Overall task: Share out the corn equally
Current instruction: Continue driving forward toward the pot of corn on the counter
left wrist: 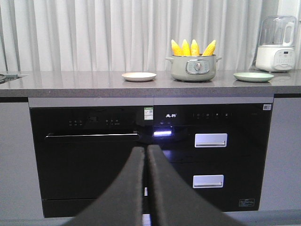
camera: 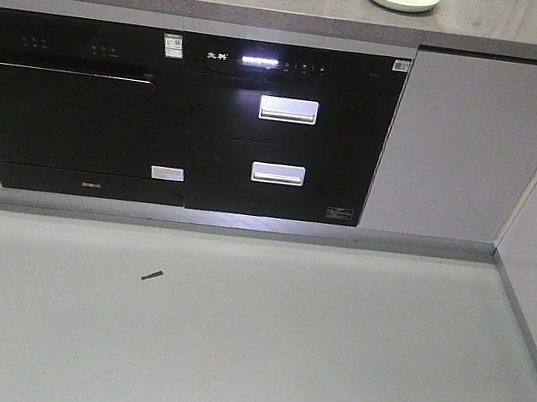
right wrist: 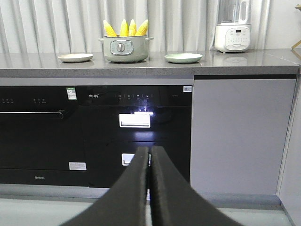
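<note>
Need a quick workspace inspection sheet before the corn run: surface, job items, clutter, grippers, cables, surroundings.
Surface: grey countertop, no spills visible.
Job's things: four cobs of corn standing tips up in the pot; cream plate left of it and green plate right of it, both empty.
Clutter: white blender on the counter, further right than the green plate; small dark scrap on the floor.
Grippers: left gripper and right gripper both shut, holding nothing, just above counter height facing the cabinets.
Cables: nothing seen.
Surroundings: black built-in appliances under the counter; white curtain behind.
</note>
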